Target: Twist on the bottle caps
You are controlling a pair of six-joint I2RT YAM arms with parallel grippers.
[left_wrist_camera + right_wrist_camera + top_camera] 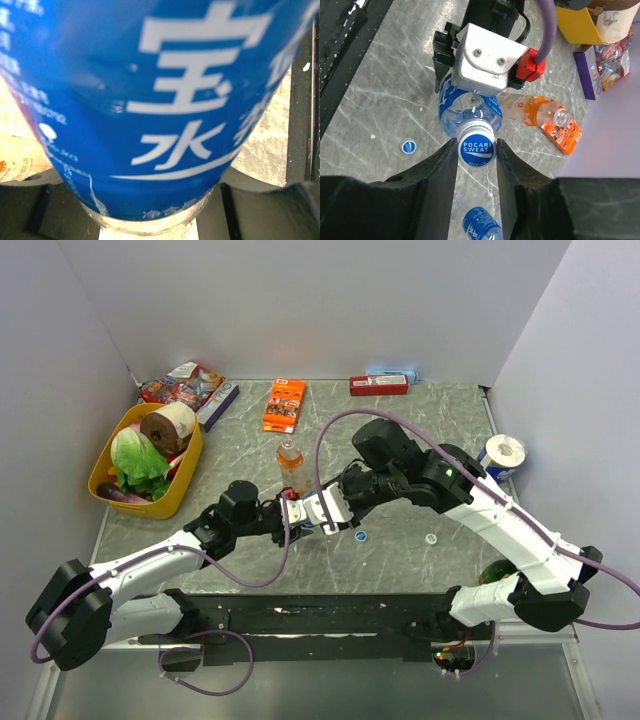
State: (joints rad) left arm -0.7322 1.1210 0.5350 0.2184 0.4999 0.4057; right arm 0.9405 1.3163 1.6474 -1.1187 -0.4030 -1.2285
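Three caps to count, and the one that matters, the blue cap, sits on the neck of the blue-labelled bottle out in the middle of the table. Right gripper brackets it, a finger hard against each side and the jaws part-way open. Whether it's truly pinching yet, I can't tell. Left gripper is clamped tight round the bottle's body, label filling its own camera.

Risks now. If that cap sits crooked, a twist could cross the threads. If the left grip is soft on thin plastic, the bottle may spin with the cap. Slick fingers could slide round the cap too. And the orange bottle lies just behind with an open neck, so an elbow brush could roll it.

The tally: three bottles, counting the second blue-labelled bottle low in the right wrist view. Three caps: this one, a loose blue cap and a whitish cap, both on the table.
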